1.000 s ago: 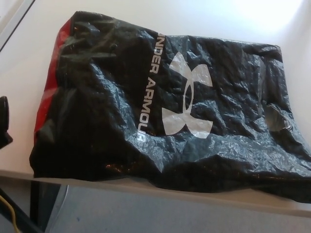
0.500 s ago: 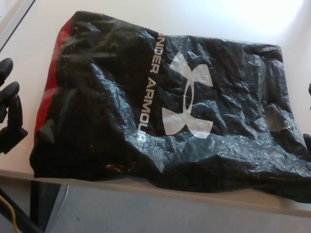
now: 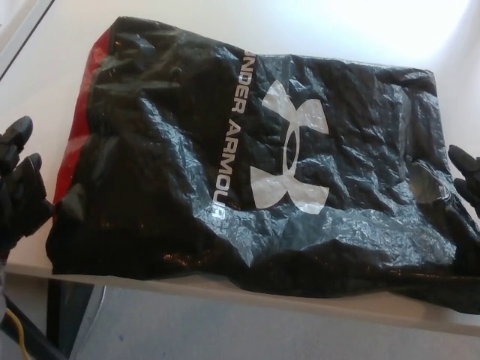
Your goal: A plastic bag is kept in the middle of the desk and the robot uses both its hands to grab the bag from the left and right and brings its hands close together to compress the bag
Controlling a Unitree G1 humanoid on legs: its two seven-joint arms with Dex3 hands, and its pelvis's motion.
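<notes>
Looking down from the head camera, I see the near edge of the white desk (image 3: 225,289) running across the bottom, with grey floor below it and a yellow cable (image 3: 15,334) at the lower left corner. A crinkled black plastic bag (image 3: 172,187) lies across the middle of the desk, its near edge reaching the desk's edge. It has a white logo and lettering on top and a red strip along its left side. My left hand (image 3: 19,184) sits at the picture's left edge, just beside the bag's left side, fingers (image 3: 16,135) spread apart and holding nothing. My right hand (image 3: 466,176) shows only partly at the right edge, against the bag's right end; I cannot tell how far its fingers are apart. Beyond the bag, bare desk continues.
</notes>
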